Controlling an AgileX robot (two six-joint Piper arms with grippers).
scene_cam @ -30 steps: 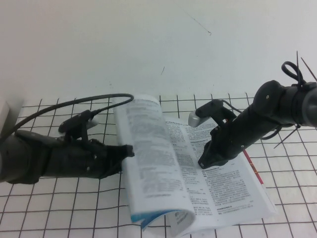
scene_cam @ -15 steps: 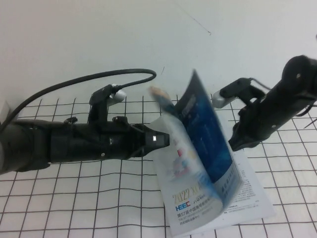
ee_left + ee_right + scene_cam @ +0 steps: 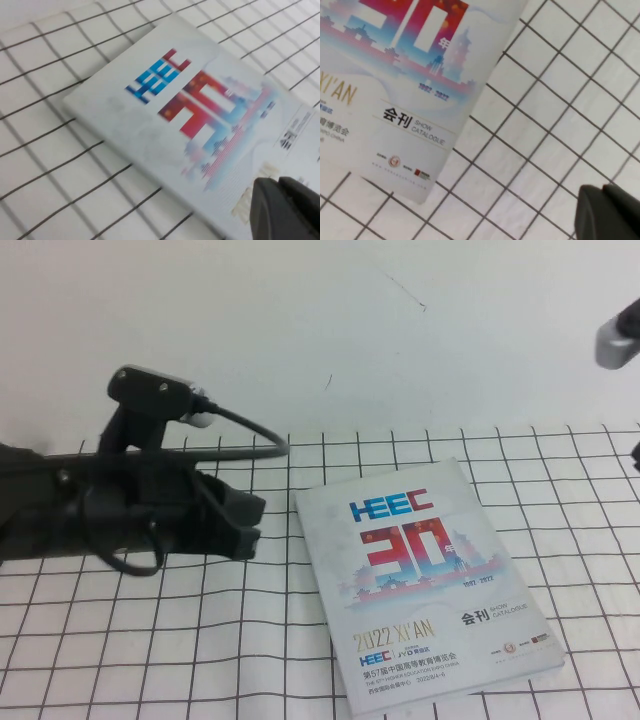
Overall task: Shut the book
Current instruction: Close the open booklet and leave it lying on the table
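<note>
The book (image 3: 420, 580) lies closed and flat on the checked mat, its white cover with blue "HEEC" and a red "30" facing up. My left gripper (image 3: 250, 522) hovers just off the book's left edge, fingers pressed together on nothing. In the left wrist view the book (image 3: 200, 110) fills much of the picture under the shut left gripper (image 3: 276, 181). My right gripper (image 3: 602, 189) is shut and empty above bare mat, off the book's (image 3: 395, 75) right side. In the high view only the right arm's wrist camera housing (image 3: 618, 340) shows at the right edge.
A white mat with a black grid (image 3: 150, 640) covers the table; a plain white wall rises behind it. The left arm's cable (image 3: 255, 435) loops over the mat near the book's far left corner.
The book has gone from open to closed: the left gripper swept the cover over to the right, then pulled back left. The right arm lifted off the pages and withdrew to the right.
</note>
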